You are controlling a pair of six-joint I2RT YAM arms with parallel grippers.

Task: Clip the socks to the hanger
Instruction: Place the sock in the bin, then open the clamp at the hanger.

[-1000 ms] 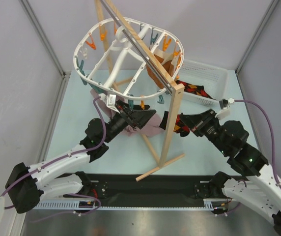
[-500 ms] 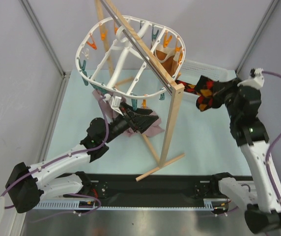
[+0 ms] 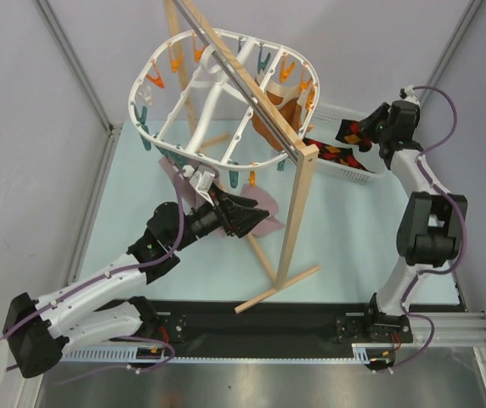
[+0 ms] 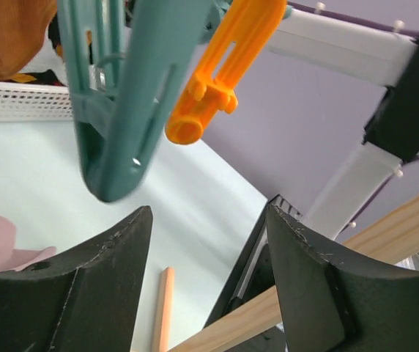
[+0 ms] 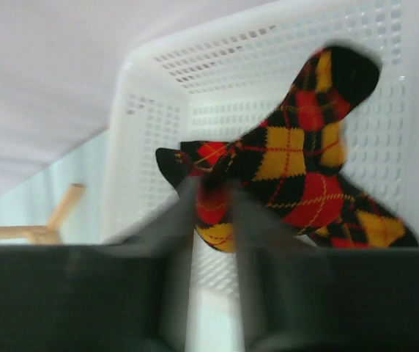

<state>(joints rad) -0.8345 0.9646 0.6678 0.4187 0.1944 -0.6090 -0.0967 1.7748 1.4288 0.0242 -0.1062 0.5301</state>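
Socks: right pincer, clamped on one, had swung back over the basket; left pincer waited apart under a teal clip.

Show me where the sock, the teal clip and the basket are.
sock (image 5: 297,172), right wrist view, on its checked middle.
teal clip (image 4: 110,169), left wrist view, on its lower end.
basket (image 5: 224,73), right wrist view, on its perforated wall.

Pale lilac-grey walls, metal corner posts, mint-green tabletop, black strip along near edge, soft even light
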